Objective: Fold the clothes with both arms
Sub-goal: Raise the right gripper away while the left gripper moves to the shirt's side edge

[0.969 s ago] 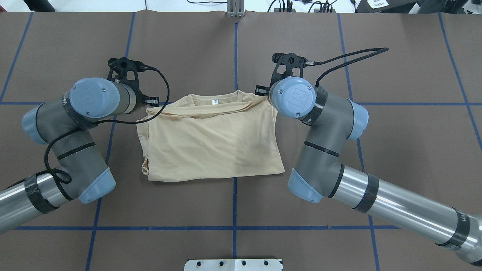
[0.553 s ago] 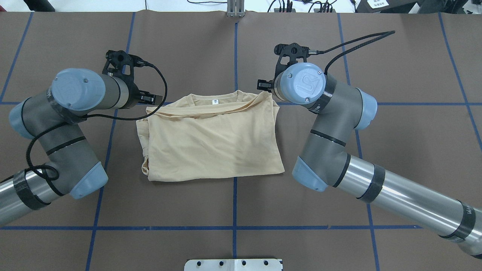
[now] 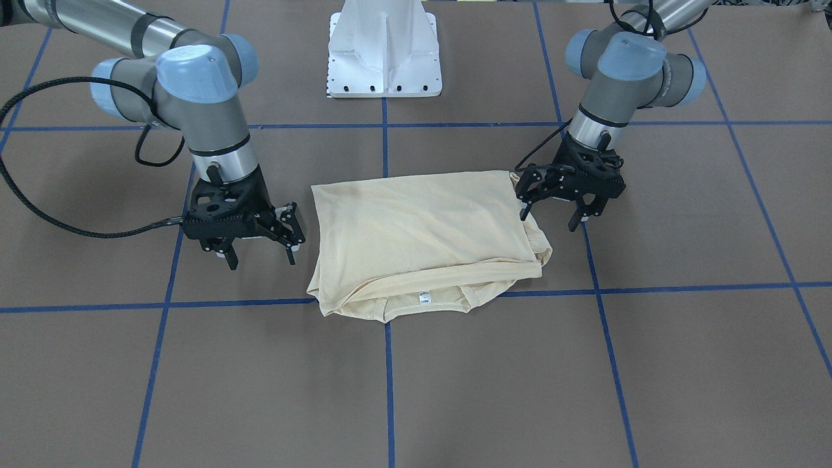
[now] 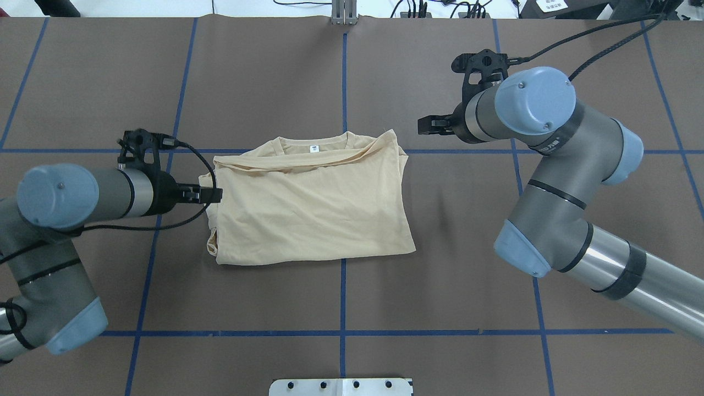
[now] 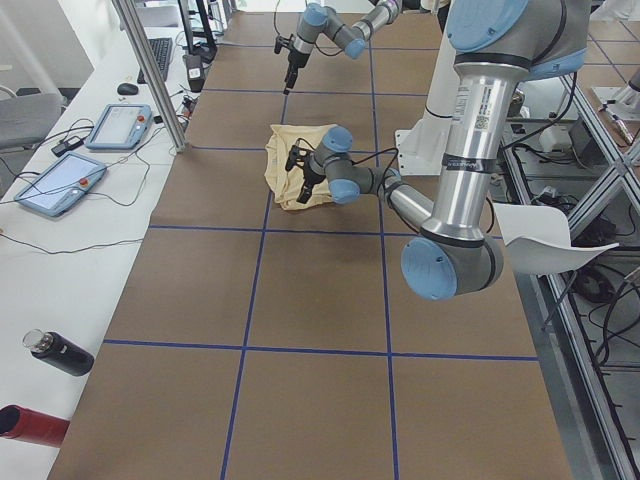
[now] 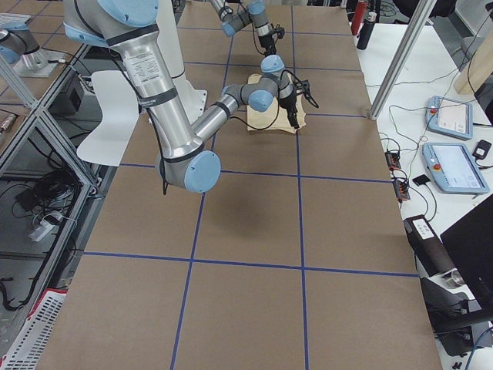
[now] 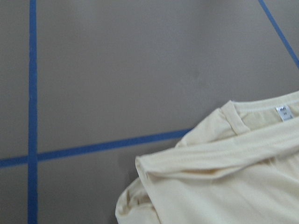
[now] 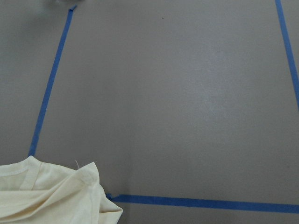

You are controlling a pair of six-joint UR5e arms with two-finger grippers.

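The clothes, one pale cream-yellow shirt (image 4: 313,209), lie folded into a rectangle at the table's middle. The neck label (image 4: 313,148) is at the far edge. The front-facing view shows the shirt (image 3: 422,234) flat, with its collar toward the camera. My left gripper (image 3: 549,218) is open and empty beside the shirt's left edge, one finger (image 3: 523,209) close to the fabric. In the overhead view the left gripper (image 4: 212,193) points at that edge. My right gripper (image 3: 260,255) is open and empty, apart from the shirt; overhead the right gripper (image 4: 426,125) sits beyond the far right corner.
Blue tape lines (image 4: 343,82) grid the brown table. The white pedestal base (image 3: 383,58) stands at the robot's side. In the left side view a side bench holds tablets (image 5: 60,185) and a bottle (image 5: 60,352).
Both grippers have drawn away from the shirt's far corners. The left one slid down along the left edge; the right one moved off to the right. The shirt has stayed put.
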